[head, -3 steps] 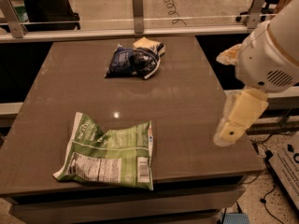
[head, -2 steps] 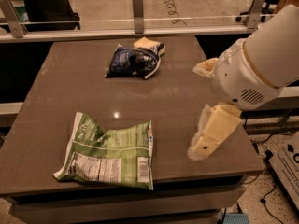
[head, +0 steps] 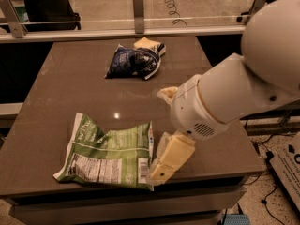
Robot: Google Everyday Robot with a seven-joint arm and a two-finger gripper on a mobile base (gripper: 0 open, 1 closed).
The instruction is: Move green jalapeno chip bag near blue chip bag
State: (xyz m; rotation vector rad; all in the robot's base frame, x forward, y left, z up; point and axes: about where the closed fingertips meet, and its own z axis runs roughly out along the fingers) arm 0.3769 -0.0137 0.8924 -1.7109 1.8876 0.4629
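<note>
Brown, flat tabletop [head: 70, 86] fills most of the view, with a low glass wall [head: 93, 8] behind it at 12 o'clock. The big, light-green foil jalapeno chip bag with the white label [head: 108, 156] lies flat near the front edge, at about 7 o'clock. The small, dark blue shiny chip bag [head: 133, 62] lies well apart from it, far back at 12 o'clock. A little pale yellow packet [head: 149, 44] pokes out from behind the blue bag.

The robot's cream-coloured gripper [head: 171, 159] is low, just beside the green bag at its 3 o'clock side. Its fingers are wide open.

What could go wrong? The green bag is thin and slippery, so the gripper might only push it. It lies close to the front edge, so a push toward 6 o'clock could drop it off. If the grab is weak, the bag may slip out on the way. Setting it down too hard could bump the blue bag or the yellow packet.

The fat white arm [head: 243, 88] hides much of the tabletop's 3 o'clock side. I cannot tell if the gripper touches the green bag. Most of the yellow packet is hidden.
</note>
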